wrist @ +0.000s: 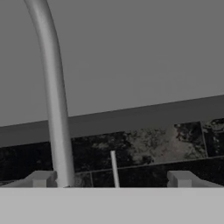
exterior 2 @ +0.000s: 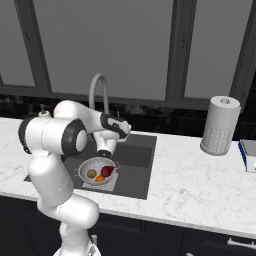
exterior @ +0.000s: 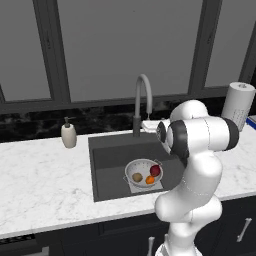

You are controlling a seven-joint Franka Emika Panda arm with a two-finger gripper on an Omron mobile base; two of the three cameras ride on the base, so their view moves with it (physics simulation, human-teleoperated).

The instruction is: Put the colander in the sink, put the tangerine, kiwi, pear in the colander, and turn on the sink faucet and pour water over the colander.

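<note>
The gripper point(wrist: 111, 179) is spread open at the sink faucet point(exterior: 142, 100), its thin lever point(wrist: 114, 168) between the fingertips; the loaded colander point(exterior: 143, 173) sits below. Nudge the lever gently sideways.

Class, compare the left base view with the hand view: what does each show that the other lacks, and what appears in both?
Left base view alone: the dark grey rectangular sink, the perforated silver-white colander holding the orange tangerine, brownish-olive kiwi and dark red pear, and a beige soap dispenser.

Hand view alone: the open pincer, seen close.

Both: the grey gooseneck faucet.
</note>
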